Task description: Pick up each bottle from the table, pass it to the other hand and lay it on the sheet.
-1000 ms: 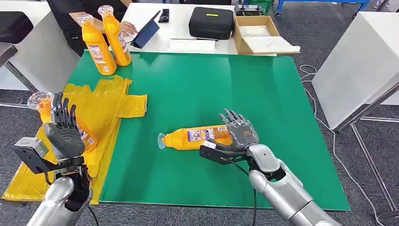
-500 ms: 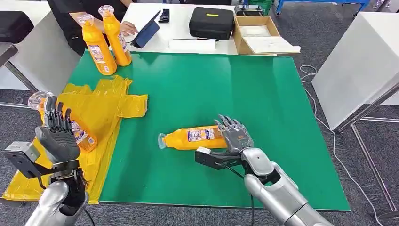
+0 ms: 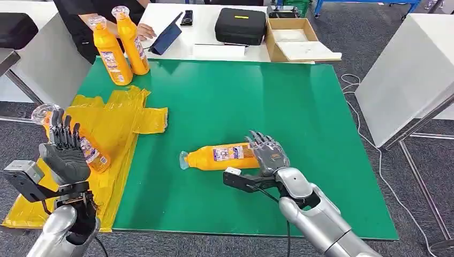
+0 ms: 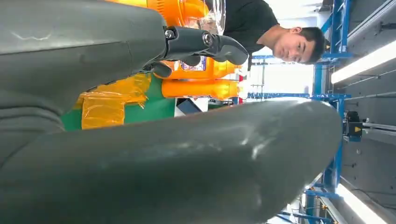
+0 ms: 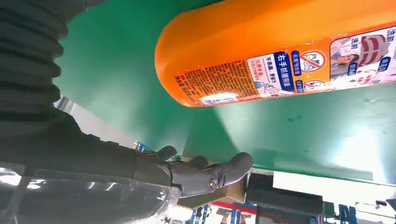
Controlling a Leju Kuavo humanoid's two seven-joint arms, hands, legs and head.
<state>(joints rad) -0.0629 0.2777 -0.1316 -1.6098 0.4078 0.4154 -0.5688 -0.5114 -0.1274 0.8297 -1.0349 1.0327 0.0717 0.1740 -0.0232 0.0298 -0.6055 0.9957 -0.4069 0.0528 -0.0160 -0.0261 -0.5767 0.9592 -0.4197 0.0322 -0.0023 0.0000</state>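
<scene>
Lying on its side near the middle of the green desk (image 3: 321, 134): the bottle (image 3: 222, 156) next in line, long axis running crosswise, cap end pointing toward the yellow sheet (image 3: 120, 126) and base end toward the right robot hand (image 3: 269, 154). Sitting just beside that base, at the bottle's right end: the right robot hand, fingers apart and extended, gripping nothing. From the right wrist view, showing a band of green between the bottle's rounded base (image 5: 196, 60) and the dark fingers (image 5: 219, 172), so apart rather than touching, as far as can be told.

Hovering over the sheet's near edge, well apart from that bottle: the left robot hand (image 3: 65, 152), fingers spread upward, holding nothing. Lying on the sheet just behind it: a second bottle (image 3: 88, 150), clear cap (image 3: 43, 113) pointing away from the robot. Standing upright at the desk's far left corner: two more bottles (image 3: 120, 51).

Judging the right robot hand clearly nearer. Calling for a sideways closing across the bottle's lower body, fingers wrapping around the short axis, leaving the cap end free for the handover leftward.
</scene>
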